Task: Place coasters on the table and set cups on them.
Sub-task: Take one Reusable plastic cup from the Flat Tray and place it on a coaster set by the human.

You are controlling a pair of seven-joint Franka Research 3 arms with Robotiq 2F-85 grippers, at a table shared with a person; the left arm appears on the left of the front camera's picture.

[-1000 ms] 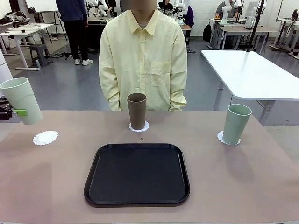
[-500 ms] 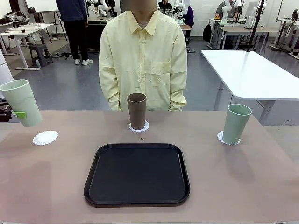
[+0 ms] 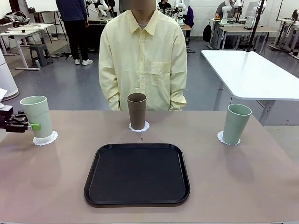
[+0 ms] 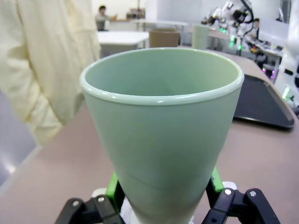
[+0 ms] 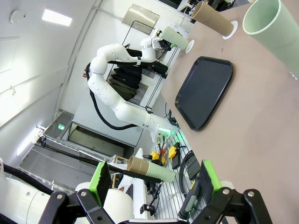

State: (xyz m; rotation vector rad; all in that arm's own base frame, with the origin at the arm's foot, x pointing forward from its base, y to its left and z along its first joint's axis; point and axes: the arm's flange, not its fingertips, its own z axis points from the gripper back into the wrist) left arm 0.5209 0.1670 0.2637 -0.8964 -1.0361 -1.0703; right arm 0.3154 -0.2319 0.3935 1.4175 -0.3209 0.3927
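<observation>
The last of the three cups is going down: the left claw (image 3: 33, 126) is clamped on a mint cup (image 3: 38, 116) with its green pads pressed to the lower wall on either side, and the cup is upright and lined up with the lacy coaster (image 3: 46, 138) at about nine o'clock from the black tray (image 3: 137, 173). From the front view, whether the base is touching the paper yet and its weight has fully settled is hard to tell. In the left wrist view the same cup (image 4: 163, 135) sits between the pads (image 4: 112, 189), mouth up, with a bit of white coaster showing under it. My reading is that the next move calls for making sure the cup is fully down, then spreading the jaws and backing away sideways without nudging the tall, tippy cup or dragging the light paper. The brown cup (image 3: 137, 110) sits on its coaster (image 3: 139, 126) at twelve o'clock from the tray, and the other mint cup (image 3: 236, 123) stands on a coaster (image 3: 226, 138) at about two o'clock, all on the beige surface (image 3: 233, 186). The right claw (image 5: 154, 179) is wide open and holds nothing, tilted well off to the side
</observation>
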